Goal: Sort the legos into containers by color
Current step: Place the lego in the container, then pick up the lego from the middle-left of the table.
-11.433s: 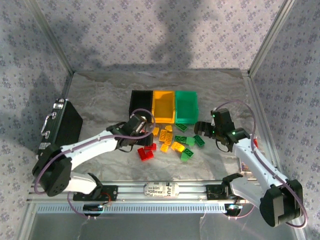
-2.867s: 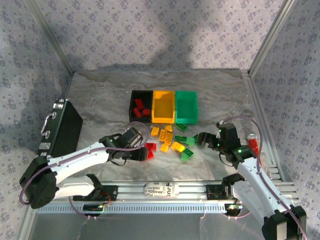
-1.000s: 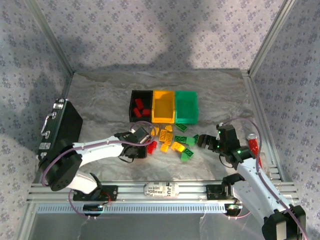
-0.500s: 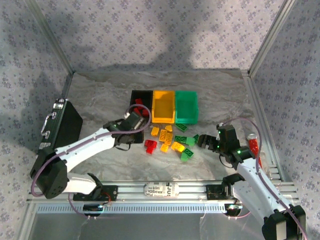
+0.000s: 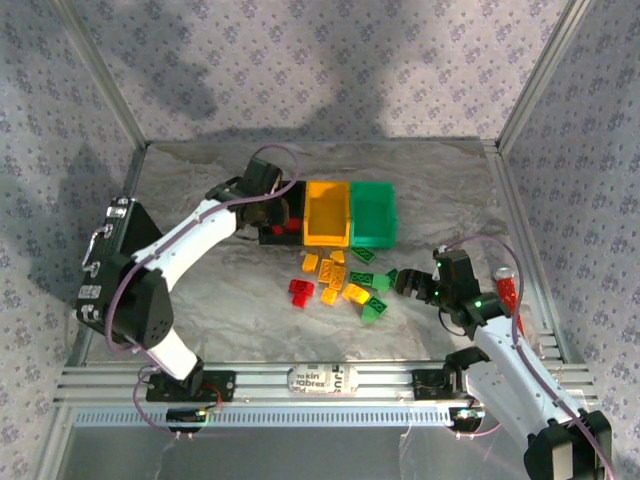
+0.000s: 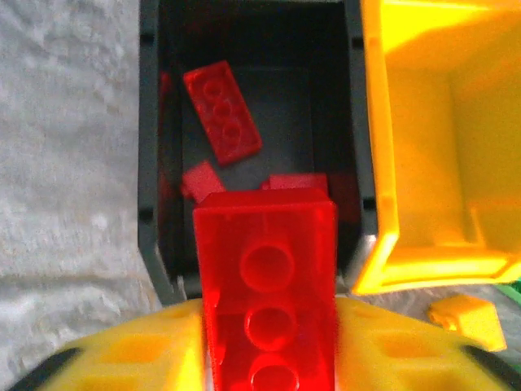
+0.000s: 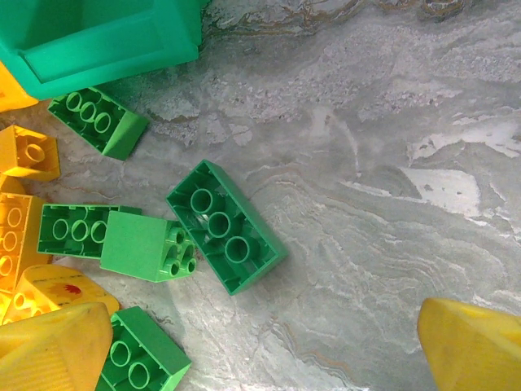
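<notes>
My left gripper (image 5: 268, 205) hangs over the black container (image 5: 268, 238), shut on a red lego (image 6: 269, 285) that stands between its yellow fingers. Several red legos (image 6: 221, 112) lie inside that black container (image 6: 148, 163). Beside it stand the yellow container (image 5: 327, 240) and the green container (image 5: 372, 240). Loose legos lie in front of them: red (image 5: 300, 291), yellow (image 5: 333, 272), green (image 5: 372, 300). My right gripper (image 5: 400, 281) is open at the pile's right edge. Its fingers straddle bare table (image 7: 260, 350), just right of an upturned green lego (image 7: 226, 226).
A large black case (image 5: 125, 255) lies at the left edge. A red object (image 5: 507, 290) sits by the right frame post. The aluminium rail (image 5: 320, 380) runs along the front. A corner of the green container (image 7: 98, 41) is close above the green legos.
My left arm has swung from the red legos at the pile's left up to the black container, carrying one red lego. Two red legos stay on the table. The right arm has moved down a little.
</notes>
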{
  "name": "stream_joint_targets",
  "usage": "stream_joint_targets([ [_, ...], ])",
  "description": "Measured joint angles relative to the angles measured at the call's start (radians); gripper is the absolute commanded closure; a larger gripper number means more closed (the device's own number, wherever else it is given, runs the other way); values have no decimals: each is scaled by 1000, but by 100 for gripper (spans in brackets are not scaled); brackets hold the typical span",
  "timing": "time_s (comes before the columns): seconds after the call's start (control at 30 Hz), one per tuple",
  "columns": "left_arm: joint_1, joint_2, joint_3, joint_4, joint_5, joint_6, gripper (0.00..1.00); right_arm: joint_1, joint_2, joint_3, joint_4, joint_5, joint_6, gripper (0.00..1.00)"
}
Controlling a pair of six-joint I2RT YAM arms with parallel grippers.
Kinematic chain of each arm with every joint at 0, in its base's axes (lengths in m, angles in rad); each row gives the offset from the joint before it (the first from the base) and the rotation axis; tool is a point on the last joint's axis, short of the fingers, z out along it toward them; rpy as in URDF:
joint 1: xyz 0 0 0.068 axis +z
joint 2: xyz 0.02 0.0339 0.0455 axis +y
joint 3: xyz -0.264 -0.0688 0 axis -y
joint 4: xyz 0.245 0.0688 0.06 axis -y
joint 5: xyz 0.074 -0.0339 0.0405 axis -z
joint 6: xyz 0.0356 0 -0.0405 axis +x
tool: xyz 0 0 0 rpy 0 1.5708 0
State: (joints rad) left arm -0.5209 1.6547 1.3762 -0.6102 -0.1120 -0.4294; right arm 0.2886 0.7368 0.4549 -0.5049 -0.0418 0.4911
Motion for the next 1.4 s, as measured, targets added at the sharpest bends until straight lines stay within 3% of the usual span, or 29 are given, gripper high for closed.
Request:
stream_joint_targets([
  [0.17, 5, 60, 37, 4, 5, 3, 10, 0, -6, 0, 0, 0, 0, 1],
  [0.33, -40, -50, -103, 42, 15, -6, 13, 0, -8, -2, 1, 0, 0, 1],
  [0.57, -192, -211, -262, 35, -2, -45, 22, 0, -2, -6, 7, 0, 0, 1],
  [0.87, -389, -194, -386, 19, -7, -156, 31, 0, -1, -6, 7, 0, 0, 1],
  [1.4, -424, -45, -415, 18, -3, -220, 35, 0, -6, -6, 7, 0, 3, 2],
])
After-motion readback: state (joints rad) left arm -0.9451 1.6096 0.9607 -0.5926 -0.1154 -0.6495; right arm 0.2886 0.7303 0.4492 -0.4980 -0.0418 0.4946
